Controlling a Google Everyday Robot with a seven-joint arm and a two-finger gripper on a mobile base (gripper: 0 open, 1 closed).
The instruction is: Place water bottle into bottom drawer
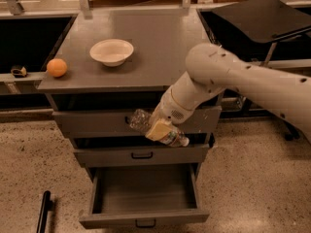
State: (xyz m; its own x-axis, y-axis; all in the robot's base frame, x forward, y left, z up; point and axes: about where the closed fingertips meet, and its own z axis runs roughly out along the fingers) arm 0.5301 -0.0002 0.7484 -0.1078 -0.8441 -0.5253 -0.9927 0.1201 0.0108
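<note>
The gripper, on a white arm reaching in from the right, is shut on the water bottle. The clear ribbed bottle lies tilted across the fingers, cap end at the lower right. It hangs in front of the top and middle drawer fronts, above the bottom drawer. That drawer is pulled out and its grey box shows nothing inside. Its front carries a small black handle.
The grey cabinet top carries a white bowl and an orange at its left edge. The middle drawer is shut. A black bar lies on the speckled floor at lower left. A black stand is at right.
</note>
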